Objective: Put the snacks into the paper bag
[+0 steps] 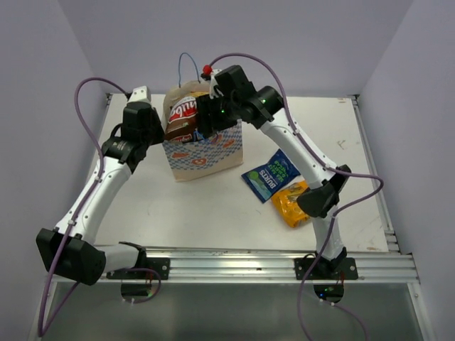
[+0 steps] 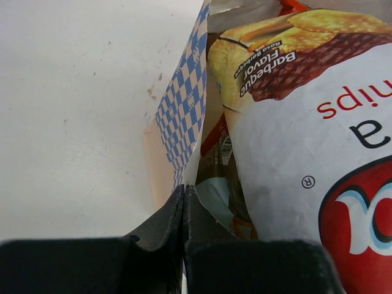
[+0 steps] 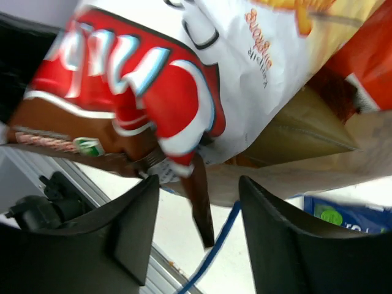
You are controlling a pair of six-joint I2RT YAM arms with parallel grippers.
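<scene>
— While the right gripper (image 3: pixel 199 181) hangs over the paper bag (image 1: pixel 206 158), are its jaws clenched?
— No, they are spread, with the chip bag's (image 1: pixel 183 114) sealed edge loose between them. That chip bag stands inside, poking out the top.
— And the left gripper (image 2: pixel 184 208)?
— Pinched shut on the paper bag's left rim. A blue packet (image 1: pixel 270 174) and an orange packet (image 1: pixel 290 204) lie on the table (image 1: pixel 142 199), right of the paper bag.
</scene>
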